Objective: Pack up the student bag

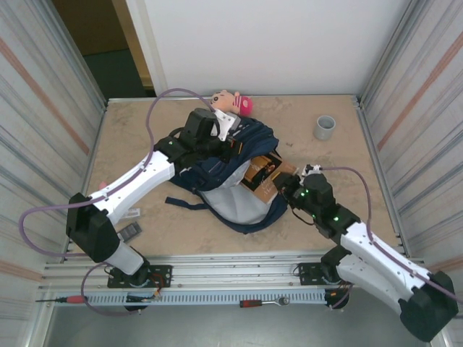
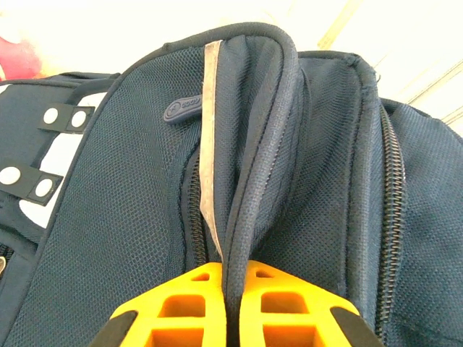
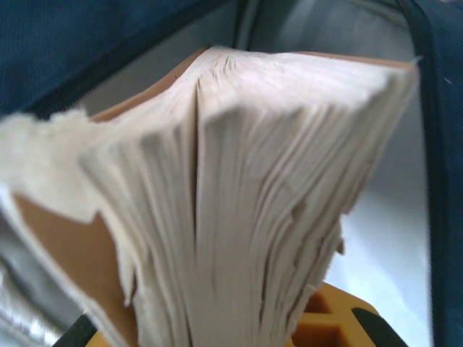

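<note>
The student bag (image 1: 224, 191), a navy backpack with its pale lining open toward the front, lies in the middle of the table. My left gripper (image 1: 226, 143) is at the bag's far top. In the left wrist view its orange fingers (image 2: 173, 303) are shut on a piped fold of the bag's (image 2: 123, 210) navy fabric. My right gripper (image 1: 279, 187) is shut on a brown-covered book (image 1: 265, 172) at the bag's right side. In the right wrist view the book's fanned pages (image 3: 239, 188) sit against the grey lining (image 3: 405, 217), hiding most of one orange finger (image 3: 334, 319).
A doll with pink clothes (image 1: 233, 103) lies behind the bag. A grey cup (image 1: 325, 127) stands at the back right. A small dark object (image 1: 130, 230) and a white one (image 1: 133, 213) lie near the left arm's base. Metal walls enclose both sides.
</note>
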Controlling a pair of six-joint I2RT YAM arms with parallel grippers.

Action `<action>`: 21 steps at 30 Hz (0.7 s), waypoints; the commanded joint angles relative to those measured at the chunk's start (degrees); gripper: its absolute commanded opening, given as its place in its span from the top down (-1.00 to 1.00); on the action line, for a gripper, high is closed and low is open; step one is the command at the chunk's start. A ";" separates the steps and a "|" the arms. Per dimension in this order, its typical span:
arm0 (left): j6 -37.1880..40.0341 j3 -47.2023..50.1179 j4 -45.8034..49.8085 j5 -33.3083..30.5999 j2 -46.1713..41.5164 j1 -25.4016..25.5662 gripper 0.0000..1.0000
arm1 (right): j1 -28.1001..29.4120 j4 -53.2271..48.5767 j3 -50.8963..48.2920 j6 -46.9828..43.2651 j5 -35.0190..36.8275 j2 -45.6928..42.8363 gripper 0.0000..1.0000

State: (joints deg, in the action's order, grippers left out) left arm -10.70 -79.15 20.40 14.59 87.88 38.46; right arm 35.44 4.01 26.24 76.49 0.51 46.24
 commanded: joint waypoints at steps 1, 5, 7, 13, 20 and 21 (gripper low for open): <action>-1.54 -3.24 -7.11 4.48 -2.18 -0.31 1.00 | 1.60 16.03 1.58 1.04 8.66 3.78 1.00; -1.87 -3.44 -7.46 6.26 -2.27 -0.66 1.00 | 1.73 20.64 3.09 2.78 10.29 10.13 1.00; -2.12 -3.32 -8.21 7.31 -2.33 -0.88 1.00 | 2.44 22.72 4.29 3.76 12.48 15.24 1.00; -4.63 -0.52 -15.20 13.03 -3.05 -1.28 1.00 | 5.23 27.29 9.04 6.16 19.12 27.56 1.00; -4.09 -0.85 -16.85 16.47 -2.89 -1.35 1.00 | 5.44 30.54 14.21 8.28 19.66 40.15 1.00; -3.75 -1.06 -16.65 16.53 -2.88 -1.37 1.00 | 5.51 29.53 15.03 9.07 19.85 41.62 1.00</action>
State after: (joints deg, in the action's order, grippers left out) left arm -14.92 -78.72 13.17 26.61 87.88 37.45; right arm 40.53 28.71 37.65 82.94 17.08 86.02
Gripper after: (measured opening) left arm 0.066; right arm 0.152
